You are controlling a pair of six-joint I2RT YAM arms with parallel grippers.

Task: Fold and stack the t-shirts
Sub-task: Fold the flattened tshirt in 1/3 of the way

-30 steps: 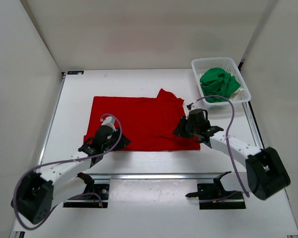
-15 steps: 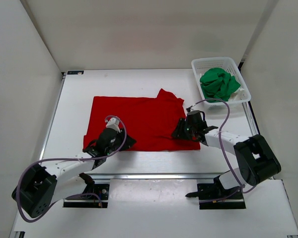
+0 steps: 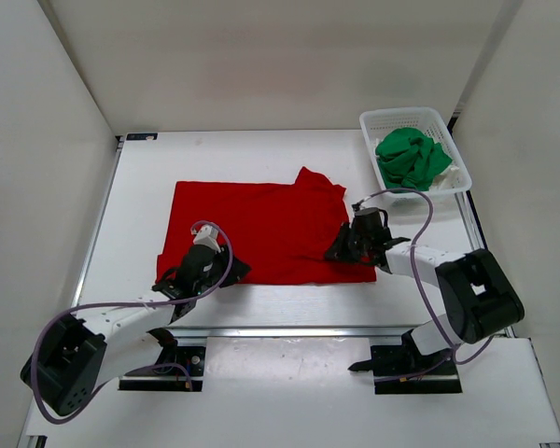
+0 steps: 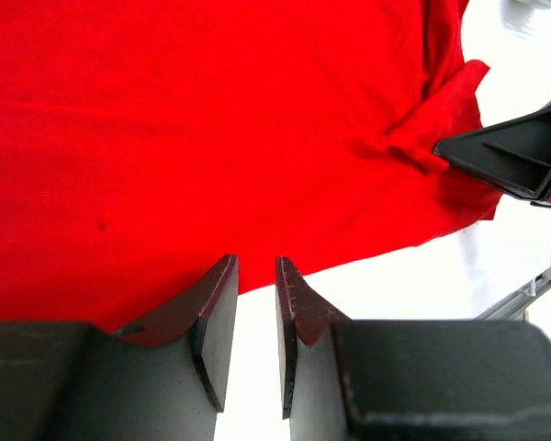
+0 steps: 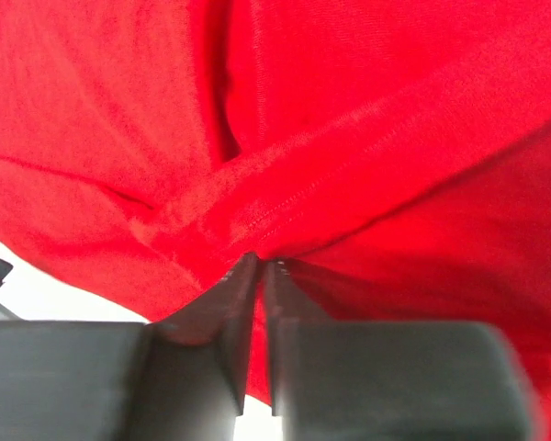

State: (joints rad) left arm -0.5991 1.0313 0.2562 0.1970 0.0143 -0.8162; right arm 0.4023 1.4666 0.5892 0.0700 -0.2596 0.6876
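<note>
**A:** Red shirt (image 3: 261, 224), where does it lie?
**B:** Spread flat across the middle of the table (image 3: 261, 154).
**A:** The basket (image 3: 383, 119)?
**B:** At the far right corner, with the green shirt (image 3: 411, 157) bunched inside.
**A:** Left gripper (image 4: 254, 264)?
**B:** At the near left hem of the red cloth. Its jaws are slightly apart, and the cloth's edge and bare table show between them.
**A:** Right gripper (image 5: 260, 262)?
**B:** At the near right corner, with its jaws pinched together on a raised fold of the red cloth.
</note>
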